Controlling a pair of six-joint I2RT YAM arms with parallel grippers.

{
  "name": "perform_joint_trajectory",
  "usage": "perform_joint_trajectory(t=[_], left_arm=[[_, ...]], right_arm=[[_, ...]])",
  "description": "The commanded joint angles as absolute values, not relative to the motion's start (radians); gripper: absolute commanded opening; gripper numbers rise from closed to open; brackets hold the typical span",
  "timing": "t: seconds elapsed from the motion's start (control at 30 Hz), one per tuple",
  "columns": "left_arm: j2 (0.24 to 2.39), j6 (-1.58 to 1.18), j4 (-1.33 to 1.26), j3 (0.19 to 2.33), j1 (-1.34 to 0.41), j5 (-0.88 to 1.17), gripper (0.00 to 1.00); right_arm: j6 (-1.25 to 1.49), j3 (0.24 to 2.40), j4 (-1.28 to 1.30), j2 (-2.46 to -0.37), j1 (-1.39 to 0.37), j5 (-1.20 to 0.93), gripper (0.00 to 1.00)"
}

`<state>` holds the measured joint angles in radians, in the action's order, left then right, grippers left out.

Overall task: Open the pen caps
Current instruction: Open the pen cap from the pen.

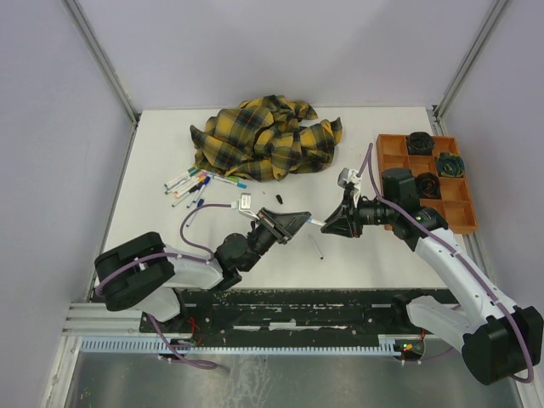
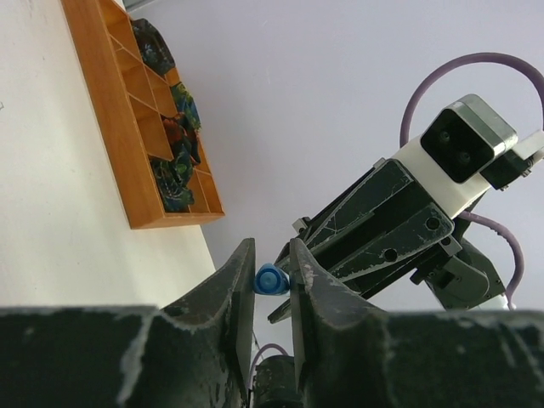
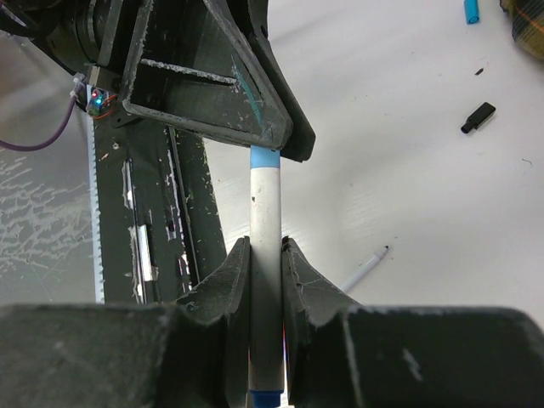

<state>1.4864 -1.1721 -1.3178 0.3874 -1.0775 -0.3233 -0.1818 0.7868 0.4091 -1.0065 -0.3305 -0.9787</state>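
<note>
My two grippers meet over the middle of the table, holding one pen between them. My right gripper (image 1: pixel 330 224) (image 3: pixel 265 253) is shut on the white pen barrel (image 3: pixel 265 217). The pen's blue cap (image 3: pixel 264 159) (image 2: pixel 272 279) is pinched in the tips of my left gripper (image 1: pixel 299 219) (image 2: pixel 272 265), which is shut on it. The cap sits on the barrel; no gap shows. A bunch of capped pens (image 1: pixel 194 183) lies at the left. One uncapped pen (image 1: pixel 317 246) (image 3: pixel 365 268) lies below the grippers. A loose black cap (image 1: pixel 280 197) (image 3: pixel 478 117) lies on the table.
A yellow-and-black plaid cloth (image 1: pixel 268 140) is heaped at the back. An orange compartment tray (image 1: pixel 466 197) (image 2: pixel 110 102) with dark bundles stands at the right edge. A small white object (image 1: pixel 246 201) near the pens is my left gripper's camera. A blue-capped pen lies near the cloth.
</note>
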Motion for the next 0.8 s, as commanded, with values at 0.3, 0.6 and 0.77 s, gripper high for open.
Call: perform_joint_trajectory(t=[0.3, 0.6, 0.77], left_arm=[[1.464, -1.256, -1.422, 0.381, -1.076, -0.421, 0.03], [1.213, -1.170, -1.307, 0.333, -0.973, -0.672, 0.03], [1.113, -1.174, -1.247, 0.328, -0.893, -0.691, 0.03]], right_arm=[[-0.190, 0.782, 0.385, -0.984, -0.327, -0.976, 0.00], [-0.212, 0.775, 0.403, -0.986, -0.327, -0.999, 0.00], [-0.222, 0.773, 0.410, -0.984, -0.328, -0.996, 0.00]])
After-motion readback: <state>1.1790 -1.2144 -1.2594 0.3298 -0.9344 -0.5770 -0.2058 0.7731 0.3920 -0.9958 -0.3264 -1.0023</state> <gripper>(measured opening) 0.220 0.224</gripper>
